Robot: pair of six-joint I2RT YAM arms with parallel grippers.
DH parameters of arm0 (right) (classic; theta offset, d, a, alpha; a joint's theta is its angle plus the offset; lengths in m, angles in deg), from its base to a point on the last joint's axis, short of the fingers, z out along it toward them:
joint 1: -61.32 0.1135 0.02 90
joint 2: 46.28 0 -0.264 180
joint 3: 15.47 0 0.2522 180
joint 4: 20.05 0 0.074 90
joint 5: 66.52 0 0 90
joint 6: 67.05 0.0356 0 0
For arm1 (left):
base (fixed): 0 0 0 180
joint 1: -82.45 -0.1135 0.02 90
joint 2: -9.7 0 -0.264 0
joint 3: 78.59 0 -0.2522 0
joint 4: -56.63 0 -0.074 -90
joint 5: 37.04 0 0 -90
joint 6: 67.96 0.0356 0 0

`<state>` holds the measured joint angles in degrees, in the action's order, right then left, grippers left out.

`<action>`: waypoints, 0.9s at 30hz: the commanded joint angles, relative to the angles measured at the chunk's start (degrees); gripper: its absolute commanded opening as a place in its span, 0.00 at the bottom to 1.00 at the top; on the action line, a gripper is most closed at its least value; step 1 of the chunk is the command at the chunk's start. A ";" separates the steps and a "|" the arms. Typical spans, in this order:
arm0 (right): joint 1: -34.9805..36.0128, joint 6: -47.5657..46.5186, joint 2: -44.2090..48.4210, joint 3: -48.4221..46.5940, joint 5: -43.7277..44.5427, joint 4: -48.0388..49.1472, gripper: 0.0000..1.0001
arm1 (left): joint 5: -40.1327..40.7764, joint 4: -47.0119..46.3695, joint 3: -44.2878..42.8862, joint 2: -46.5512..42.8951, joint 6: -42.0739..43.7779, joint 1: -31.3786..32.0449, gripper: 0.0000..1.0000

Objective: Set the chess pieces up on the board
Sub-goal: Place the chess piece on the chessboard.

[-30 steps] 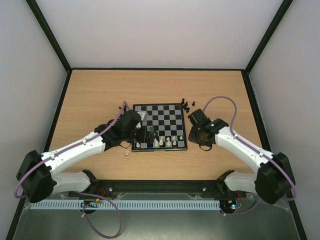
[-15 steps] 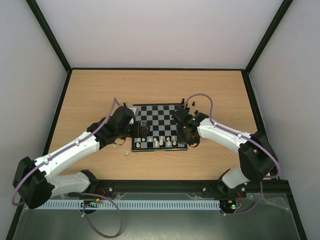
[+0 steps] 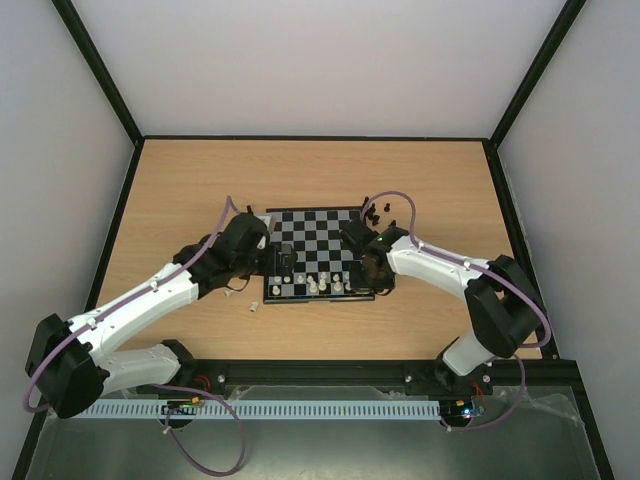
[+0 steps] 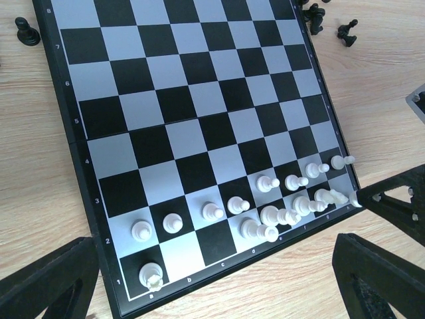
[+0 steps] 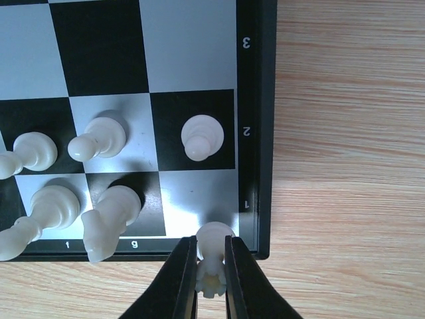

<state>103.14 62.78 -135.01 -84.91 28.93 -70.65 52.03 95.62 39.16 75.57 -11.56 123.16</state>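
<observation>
The board (image 3: 318, 222) lies mid-table, its near two rows holding cream-white chess pieces (image 3: 322, 284). My right gripper (image 5: 211, 279) is shut on a white rook (image 5: 214, 240), held just above the board's (image 5: 192, 53) near right corner square. A white pawn (image 5: 201, 136) stands one square beyond it. My left gripper (image 4: 212, 292) hangs open over the board's (image 4: 199, 100) near edge with nothing between its fingers (image 4: 46, 286). A row of white pawns (image 4: 212, 211) and a corner rook (image 4: 151, 274) show below it. Black pieces (image 3: 375, 210) lie off the board's far right corner.
One small white piece (image 3: 254, 305) lies on the table near the board's front left corner. A black pawn (image 4: 26, 31) stands on the wood left of the board. More black pieces (image 4: 345, 33) sit past its far right edge. Black rails edge the table (image 3: 450, 180).
My right arm has swung left, carrying the white rook to the board's near right corner. My left arm drew back slightly toward the board's left edge, its gripper still open.
</observation>
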 commanded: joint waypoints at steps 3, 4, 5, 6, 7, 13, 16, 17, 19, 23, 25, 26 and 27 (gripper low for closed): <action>0.42 -1.00 -2.19 -1.25 -0.84 -0.14 0.07 | 0.75 1.08 -0.91 -1.22 0.28 -0.76 0.99; 0.45 -1.02 -2.34 -1.31 -0.88 -0.05 0.07 | 0.75 1.05 -0.91 -1.33 0.28 -0.80 0.99; 0.45 -1.06 -2.49 -1.39 -0.88 0.04 0.07 | 0.75 1.09 -0.83 -1.34 0.30 -0.93 0.99; 0.44 -1.08 -2.64 -1.51 -0.81 0.11 0.07 | 0.75 1.08 -0.84 -1.35 0.30 -1.02 0.99; 0.45 -1.13 -2.67 -1.50 -0.80 0.24 0.07 | 0.68 1.13 -0.82 -1.44 0.33 -1.06 0.99; 0.43 -0.94 -3.10 -1.79 -0.34 0.38 0.09 | 0.50 1.05 -0.73 -1.38 0.58 -1.42 0.99; 0.45 -1.05 -3.64 -1.96 -0.01 0.57 0.09 | 0.40 0.96 -0.66 -1.35 0.67 -1.51 0.99; 0.45 -1.04 -3.80 -2.01 -0.04 0.70 0.09 | 0.32 0.96 -0.72 -1.35 0.67 -1.51 0.99; 0.43 -1.03 -4.03 -1.91 0.16 0.99 0.09 | 0.37 1.00 -0.64 -1.34 0.72 -1.59 0.99; 0.45 -0.85 -4.19 -1.84 0.17 1.20 0.10 | 0.25 1.04 -0.70 -1.40 0.75 -1.73 0.99; 0.40 -0.82 -4.11 -1.97 0.01 0.87 0.10 | 0.14 1.05 -0.73 -1.52 0.87 -1.77 0.99; 0.43 -0.81 -3.80 -1.92 -0.07 0.67 0.11 | 0.14 1.09 -0.73 -1.60 0.87 -1.73 0.99; 0.41 -0.77 -3.51 -1.87 -0.09 0.59 0.13 | 0.14 1.06 -0.73 -1.62 0.87 -1.75 0.99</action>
<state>103.29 62.13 -137.98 -85.98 28.49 -68.14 52.12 95.64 39.16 75.24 -11.50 121.87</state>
